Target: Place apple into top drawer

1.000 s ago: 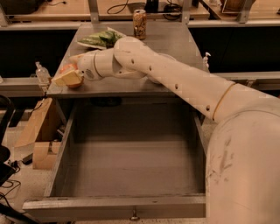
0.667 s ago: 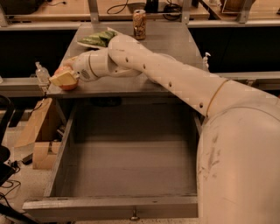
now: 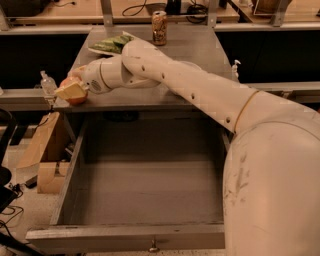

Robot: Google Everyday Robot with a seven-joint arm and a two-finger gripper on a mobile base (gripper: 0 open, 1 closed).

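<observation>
Lab — workbenches (image 3: 60, 14), cables (image 3: 134, 8), sanitizer bottles (image 3: 47, 83); hand (image 3: 71, 90) gripping apple (image 3: 77, 100) at counter (image 3: 200, 50) edge.

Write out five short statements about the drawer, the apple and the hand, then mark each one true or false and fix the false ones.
1. The top drawer stands pulled open. True.
2. The apple lies inside the drawer. False: it is at the front left corner of the counter, at the hand.
3. A can stands upright near the counter's back edge. True.
4. The hand hangs over the open drawer. False: it is at the counter's front left corner, by the apple.
5. A green bag lies on the counter behind the arm. True.
</observation>
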